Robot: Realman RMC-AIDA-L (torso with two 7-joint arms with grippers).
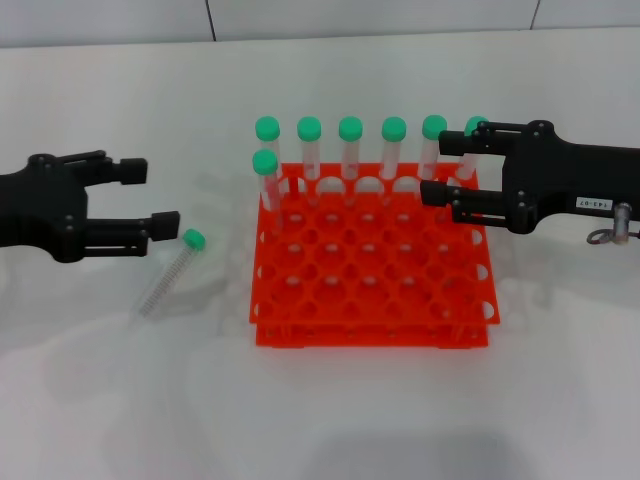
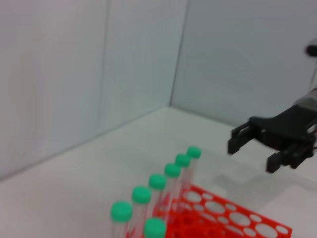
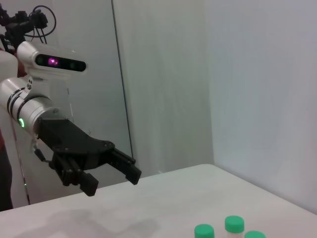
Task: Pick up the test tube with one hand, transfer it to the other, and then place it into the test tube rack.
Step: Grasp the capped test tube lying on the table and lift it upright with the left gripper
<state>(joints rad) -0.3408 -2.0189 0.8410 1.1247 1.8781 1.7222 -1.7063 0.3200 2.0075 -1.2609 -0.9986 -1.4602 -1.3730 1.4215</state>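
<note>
While lying loose on the bench (image 1: pixel 90 400), slanting cap-first toward the spread left hand (image 1: pixel 158 196), test tube (image 1: pixel 170 272) just below its fingertips, far from the spread right hand (image 1: pixel 440 167).

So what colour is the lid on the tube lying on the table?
Green: the test tube has a green cap, clearest in the head view.

Test tube (image 1: pixel 168 274): clear plastic body, see-through w/ faint ribbed marks along it; cap is matt green plastic. Test tube rack (image 1: pixel 372 266) – bright orange-red plastic, smooth, slight sheen on the top tier. Left gripper (image 1: pixel 163 197) and right gripper (image 1: pixel 438 167): black, matt, hard-looking finish; right one has a small white printed label (image 1: pixel 592 204) and a shiny metal hook (image 1: pixel 612 231) at the wrist. Table (image 1: pixel 120 400) – white, smooth, matt, soft shadows only.
</note>
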